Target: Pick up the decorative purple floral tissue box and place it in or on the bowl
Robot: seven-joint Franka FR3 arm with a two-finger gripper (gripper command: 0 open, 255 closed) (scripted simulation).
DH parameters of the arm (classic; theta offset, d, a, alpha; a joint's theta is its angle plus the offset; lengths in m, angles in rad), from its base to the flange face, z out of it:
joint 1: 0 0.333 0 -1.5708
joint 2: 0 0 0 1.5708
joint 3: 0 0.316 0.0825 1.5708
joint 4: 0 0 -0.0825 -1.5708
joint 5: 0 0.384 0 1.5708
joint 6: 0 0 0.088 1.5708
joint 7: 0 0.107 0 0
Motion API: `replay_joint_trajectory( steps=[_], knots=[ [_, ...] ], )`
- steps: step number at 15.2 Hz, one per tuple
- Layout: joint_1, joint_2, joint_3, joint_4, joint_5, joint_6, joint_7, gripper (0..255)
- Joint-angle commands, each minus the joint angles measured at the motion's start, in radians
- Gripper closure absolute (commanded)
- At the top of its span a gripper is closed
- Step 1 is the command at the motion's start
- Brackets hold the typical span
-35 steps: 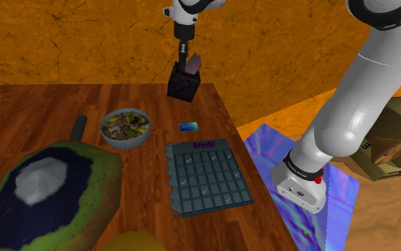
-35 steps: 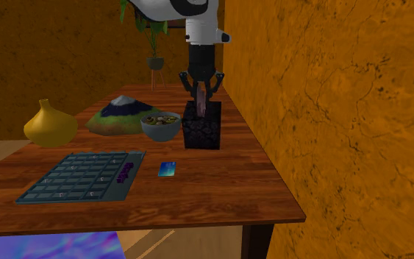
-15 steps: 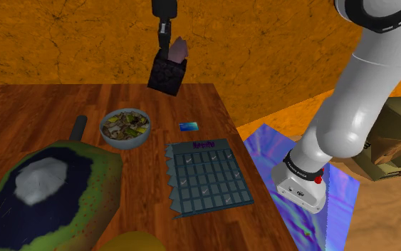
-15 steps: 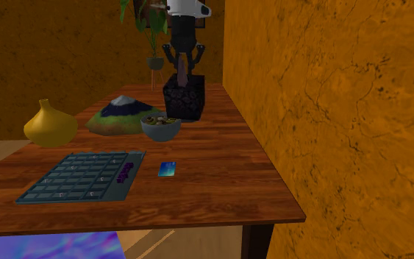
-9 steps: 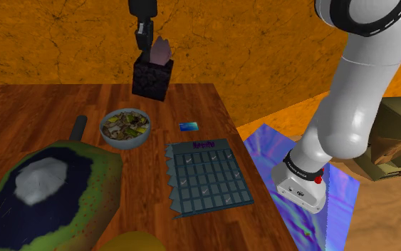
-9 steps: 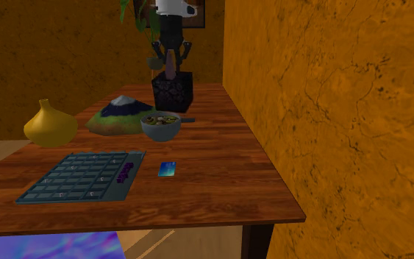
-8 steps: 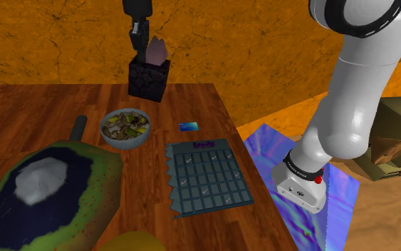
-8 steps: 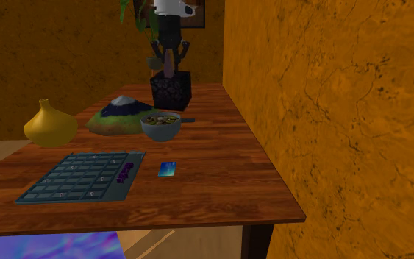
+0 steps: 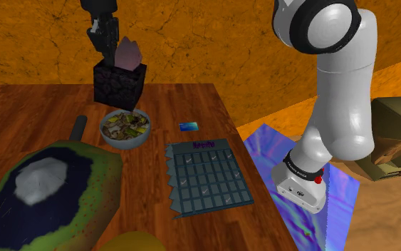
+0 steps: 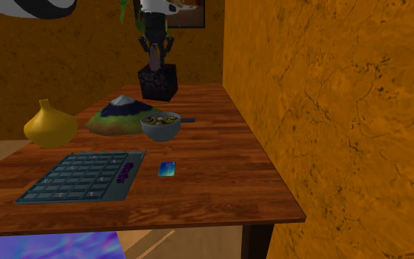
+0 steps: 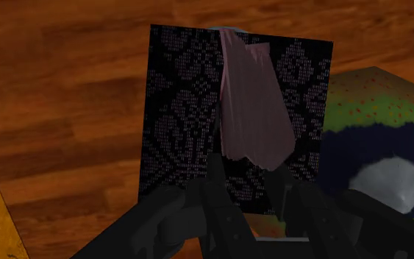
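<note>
Nearest the shoulder camera, the rounded top of a yellow gourd-shaped vase (image 9: 136, 244) is being cut by the picture's lower edge, and beside it a large green mound with a dark blue band and a white patch (image 9: 42, 189) is being borne by the reddish-brown wooden table (image 9: 145, 207). A little farther on, a flat teal calendar mat ruled into squares (image 9: 207, 175) is being shown, with a small blue card (image 9: 189, 127) just beyond it. At the shoulder view's lower right, the base of the white arm (image 9: 341, 107) and a tan box stand (image 9: 394, 118) are being shown, an iridescent blue-purple rug (image 9: 337, 207) spread by them. Farther in, a round grey-blue bowl (image 9: 124, 142) filled with green and brown scraps is being shown upright on the wood, a dark slim handle (image 9: 77, 128) lying near it. Beyond the bowl — toward the table's far edge — the dark square tissue box with a faint purple floral pattern (image 9: 120, 85) is being held by the all-black gripper (image 9: 110, 48): its fingers (image 11: 218, 193) are being pressed onto the pale pink tissue (image 9: 128, 54) standing out of the box's top, not onto the box's walls. In the wrist view that tissue is being pinched between the two fingers, with table boards and the mound underneath. The box is being seen outside the bowl and apart from it in the second exterior view; its base is not touching the wood. Behind everything, a mottled orange wall (image 9: 248, 50) is being shown.
</note>
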Motion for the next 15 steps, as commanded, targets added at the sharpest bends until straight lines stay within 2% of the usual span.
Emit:
replay_joint_trajectory(
  steps=[1, 7, 15],
  knots=[
    [0.054, 0.112, 0.001, 0.185, -0.024, -0.07, 0.033, 255],
    [0.031, 0.049, 0.003, -0.006, -0.011, 0.056, 0.036, 255],
    [0.014, 0.014, 0.004, -0.171, -0.006, 0.186, 0.039, 255]
  ],
)
